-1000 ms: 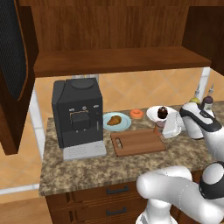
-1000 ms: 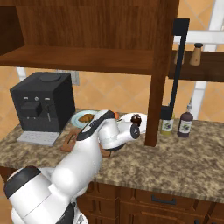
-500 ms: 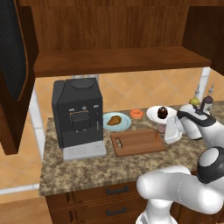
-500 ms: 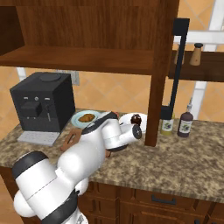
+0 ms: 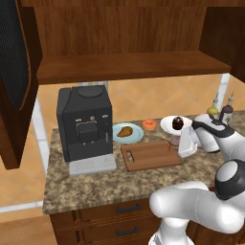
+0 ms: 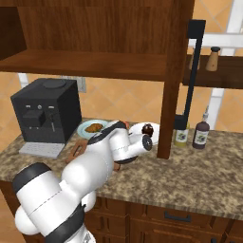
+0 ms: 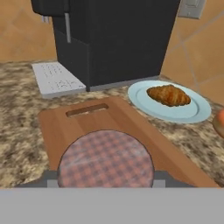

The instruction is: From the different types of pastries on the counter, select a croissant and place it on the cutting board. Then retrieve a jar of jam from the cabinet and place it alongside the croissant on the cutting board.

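The tool [image 5: 183, 142] appears closed on the jar of jam [image 7: 105, 159]. In the hand view the jar's round pink-checked lid sits between the two finger tips, which press in at its left and right edges, so the jaws stand about a lid's width apart. How firm the hold is I cannot tell.

The jar hangs over the end of the cutting board [image 7: 118, 118] farthest from its handle hole [image 7: 86, 110]. In the left base view that is the board's right-hand end. Whether the jar's base touches the wood is hidden by the lid.

The step in hand looks like setting the jar down on the board. To do it well, I would keep the jar upright and lower it straight until the base is flat. The jaws should part only then, and the tool should lift clear without brushing the lid. Putting it down near this end leaves the middle of the board free for the pastry.

The croissant [image 7: 168, 95] lies beyond the board, past its far long edge, on a pale blue plate [image 7: 192, 111] just beside it. It is not yet on the wood, and it is well apart from the tool.

The orange donut [image 5: 149, 124] sits beside that plate on the speckled surface [image 7: 17, 131]. Farthest off, behind the board's handle end, stands the black coffee machine [image 7: 113, 39].
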{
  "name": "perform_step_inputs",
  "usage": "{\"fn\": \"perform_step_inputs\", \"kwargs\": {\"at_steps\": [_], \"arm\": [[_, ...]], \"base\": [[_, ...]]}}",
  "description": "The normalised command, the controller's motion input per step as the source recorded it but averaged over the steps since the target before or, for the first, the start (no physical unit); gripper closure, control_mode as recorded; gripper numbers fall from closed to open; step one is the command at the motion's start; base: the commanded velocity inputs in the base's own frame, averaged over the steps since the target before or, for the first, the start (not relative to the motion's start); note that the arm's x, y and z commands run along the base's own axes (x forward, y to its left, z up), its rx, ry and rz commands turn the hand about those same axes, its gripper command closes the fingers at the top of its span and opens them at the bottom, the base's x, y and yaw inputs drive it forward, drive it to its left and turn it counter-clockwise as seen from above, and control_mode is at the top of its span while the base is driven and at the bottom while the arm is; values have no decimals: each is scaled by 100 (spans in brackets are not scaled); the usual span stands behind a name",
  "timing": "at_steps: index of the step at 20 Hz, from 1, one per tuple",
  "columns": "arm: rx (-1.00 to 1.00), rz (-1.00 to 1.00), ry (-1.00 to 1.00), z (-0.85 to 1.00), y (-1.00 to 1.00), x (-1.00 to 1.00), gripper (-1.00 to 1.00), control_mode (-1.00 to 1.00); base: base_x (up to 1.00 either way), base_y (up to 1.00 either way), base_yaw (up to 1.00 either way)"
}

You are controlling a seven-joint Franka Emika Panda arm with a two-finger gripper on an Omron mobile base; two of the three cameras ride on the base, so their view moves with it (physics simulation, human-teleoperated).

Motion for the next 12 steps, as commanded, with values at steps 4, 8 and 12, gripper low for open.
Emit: {"fn": "perform_step_inputs", "kwargs": {"at_steps": [4, 8, 12], "arm": [[0, 0, 0, 0, 21, 1, 100, -100], [0, 0, -3, -21, 9, 6, 100, -100], [0, 1, -2, -42, 28, 15, 100, -100]], "base": [[0, 0, 0], [0, 0, 0], [0, 0, 0]]}}
